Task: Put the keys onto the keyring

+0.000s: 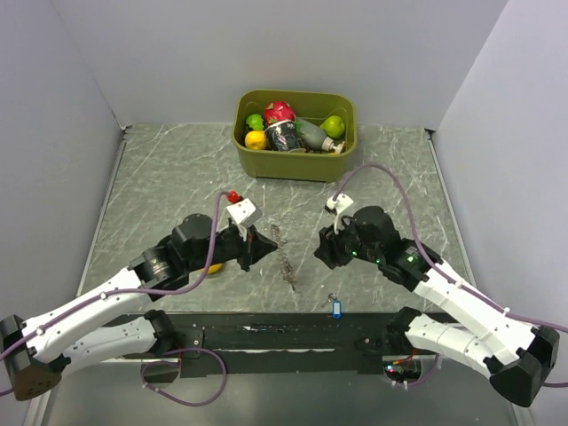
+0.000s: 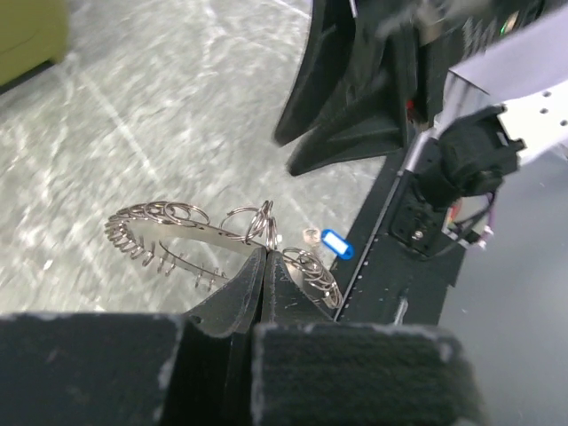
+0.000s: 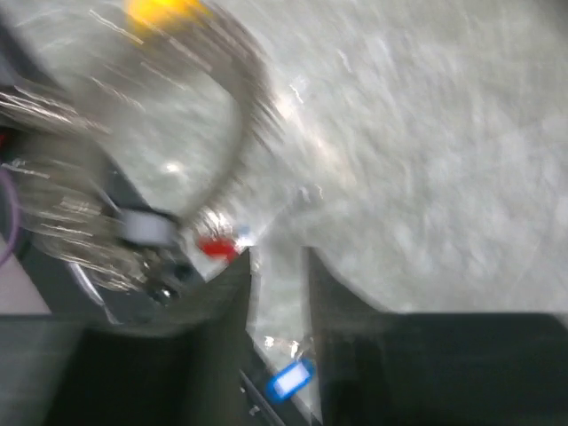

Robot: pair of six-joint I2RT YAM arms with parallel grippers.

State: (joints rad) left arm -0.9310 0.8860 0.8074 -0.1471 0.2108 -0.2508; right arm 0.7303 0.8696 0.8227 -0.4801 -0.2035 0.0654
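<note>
A olive-green plastic bin (image 1: 293,165) holding fruit and a can stands at the far middle of the grey marbled table (image 1: 160,195), and everything else is placed from it. On the near side of the bin, roughly in line with its middle and well apart from it, is the keyring (image 2: 209,232), a flat grey metal band bent in an arc with many small wire split rings strung along its rim. The left gripper (image 2: 266,266), near and to the left of the bin, has its two black fingers pressed together on that band partway along, so that the arc reaches out to both sides of the fingertips above the marble. The right gripper (image 3: 280,284), near and to the right of the bin, faces the left one across the keyring; its fingers stand partly apart with bare table showing through the gap and nothing between them. A tiny key with a blue plastic head (image 1: 336,308) lies farther still from the bin, at the table's near edge beside the black strip, apart from both grippers and from the keyring. A yellow lemon (image 1: 214,267) lies near and left of the bin, half hidden beneath the left arm.
</note>
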